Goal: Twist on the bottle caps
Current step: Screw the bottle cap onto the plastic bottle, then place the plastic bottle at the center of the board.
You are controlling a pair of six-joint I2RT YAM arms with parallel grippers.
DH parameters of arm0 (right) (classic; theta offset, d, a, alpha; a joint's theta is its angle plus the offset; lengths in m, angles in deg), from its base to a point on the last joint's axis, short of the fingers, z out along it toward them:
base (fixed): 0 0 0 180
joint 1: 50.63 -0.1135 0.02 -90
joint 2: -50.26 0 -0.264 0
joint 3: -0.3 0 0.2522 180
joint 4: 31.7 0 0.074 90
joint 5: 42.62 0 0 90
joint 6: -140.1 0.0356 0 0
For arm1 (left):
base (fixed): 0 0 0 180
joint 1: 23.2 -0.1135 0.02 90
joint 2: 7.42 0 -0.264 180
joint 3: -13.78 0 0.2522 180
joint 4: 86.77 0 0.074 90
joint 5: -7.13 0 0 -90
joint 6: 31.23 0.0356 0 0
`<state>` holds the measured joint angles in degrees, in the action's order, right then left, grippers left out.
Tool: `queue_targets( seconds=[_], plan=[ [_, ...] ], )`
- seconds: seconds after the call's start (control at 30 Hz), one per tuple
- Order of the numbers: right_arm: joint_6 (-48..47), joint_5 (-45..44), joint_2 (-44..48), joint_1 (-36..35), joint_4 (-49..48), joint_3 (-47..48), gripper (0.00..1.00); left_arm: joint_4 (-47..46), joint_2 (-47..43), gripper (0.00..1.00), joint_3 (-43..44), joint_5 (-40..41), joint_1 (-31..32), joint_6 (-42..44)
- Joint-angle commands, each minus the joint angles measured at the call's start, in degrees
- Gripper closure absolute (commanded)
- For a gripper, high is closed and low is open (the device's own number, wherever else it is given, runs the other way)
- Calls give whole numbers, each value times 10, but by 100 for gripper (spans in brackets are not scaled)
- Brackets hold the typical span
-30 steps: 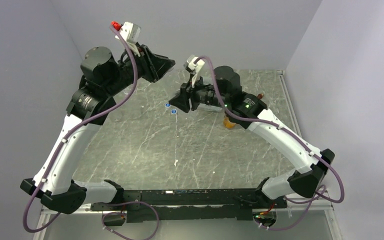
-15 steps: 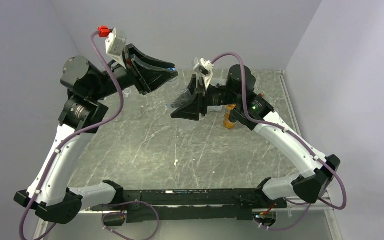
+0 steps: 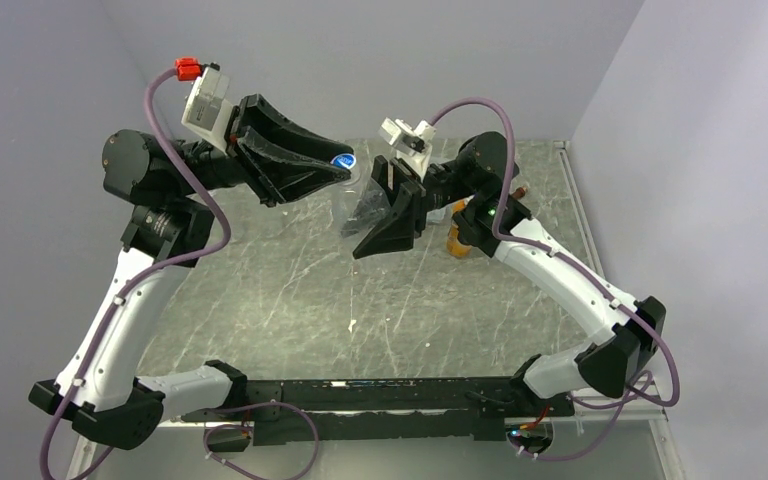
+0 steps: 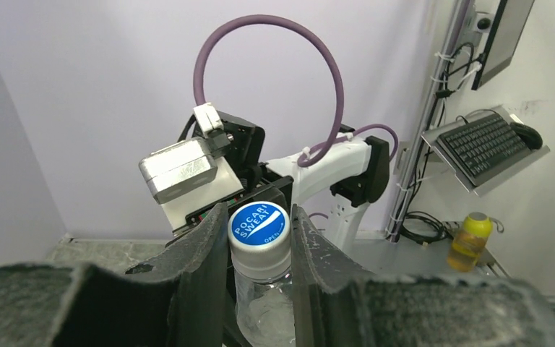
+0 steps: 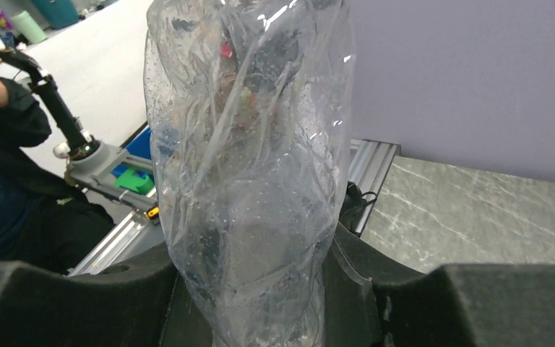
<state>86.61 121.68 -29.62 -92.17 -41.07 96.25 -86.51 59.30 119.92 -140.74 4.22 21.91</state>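
Note:
A crumpled clear bottle point(image 3: 348, 198) hangs in the air over the back of the table, between both grippers. My right gripper point(image 3: 365, 228) is shut on its body; in the right wrist view the bottle point(image 5: 249, 166) fills the gap in that gripper point(image 5: 249, 289). A blue cap point(image 4: 260, 224) with white lettering sits on the bottle's neck point(image 4: 264, 303). My left gripper point(image 4: 260, 242) is shut on this cap, one finger on each side. From above the cap point(image 3: 341, 159) shows at the left gripper's point(image 3: 340, 166) tip. How far the cap is threaded on cannot be told.
An orange bottle point(image 3: 457, 240) stands on the marble table point(image 3: 290, 290) just behind the right arm's forearm; another bottle, a yellow one, is seen at the right of the left wrist view. The grey walls enclose the table on three sides.
Both arms rose. The right gripper lifted the clear bottle off the table and tipped it up; the left gripper turned, bringing the blue cap onto its neck.

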Motion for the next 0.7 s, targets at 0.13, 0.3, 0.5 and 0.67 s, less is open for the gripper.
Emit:
queue_targets(
  seconds=[0.13, 0.3, 0.5, 0.67],
  plan=[
    [-118, -60, 24, 6, 129, 43, 100, 129, -16, 100, 24, -48, 5, 76],
    [-191, -140, 36, 6, 227, 51, 100, 219, -8, 68, 42, 4, 5, 129],
    [-227, -191, 41, 6, 282, 57, 100, 244, -6, 39, 50, 50, 5, 147],
    [-236, -202, 41, 6, 293, 56, 100, 256, 5, 47, 59, 70, 5, 149]
  ],
)
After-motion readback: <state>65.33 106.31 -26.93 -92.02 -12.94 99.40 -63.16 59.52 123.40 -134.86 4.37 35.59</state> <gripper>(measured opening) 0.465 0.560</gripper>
